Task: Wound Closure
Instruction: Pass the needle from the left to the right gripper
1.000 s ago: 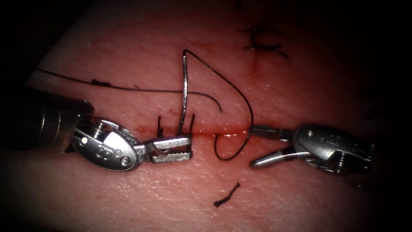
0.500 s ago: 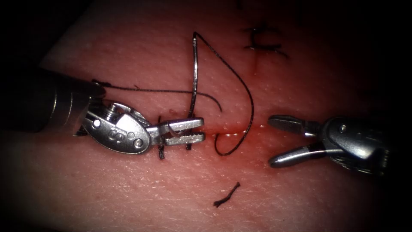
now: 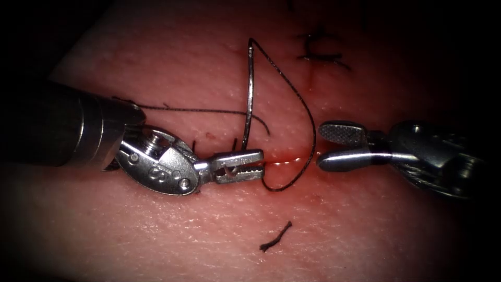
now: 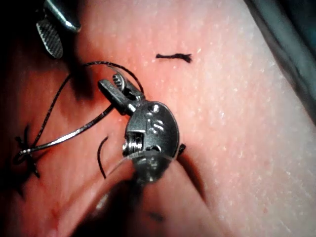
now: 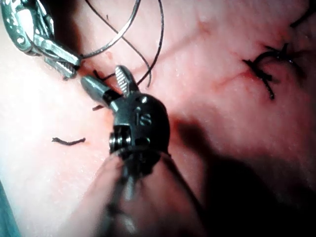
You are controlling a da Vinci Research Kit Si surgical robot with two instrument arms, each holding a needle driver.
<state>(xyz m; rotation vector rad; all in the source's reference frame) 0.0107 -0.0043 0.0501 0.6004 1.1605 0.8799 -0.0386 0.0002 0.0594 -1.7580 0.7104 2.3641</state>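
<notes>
Pale pink pork-belly tissue is lying under both tools, its horizontal cut glistening with red fluid between the two tips. On the left, the left arm's steel needle driver is gripping the thin curved steel needle with its jaws slightly parted around the lower end of the curve, right at the cut line; whether that end is also sitting in the tissue cannot be told. From those jaws the needle's long axis is standing almost straight up and away across the far side of the cut, and the dark thread is leaving its top end, sweeping down to the right and looping below the cut between the two tools. A second dark thread strand is lying across the tissue above the left tool. The right arm's steel needle driver is hovering just right of that loop with its jaws parted and nothing between them, so the left tool is the nearer one to the needle. A short cut end of dark thread is lying well below both tips, and an earlier dark stitch is sitting up beyond the needle's top.
</notes>
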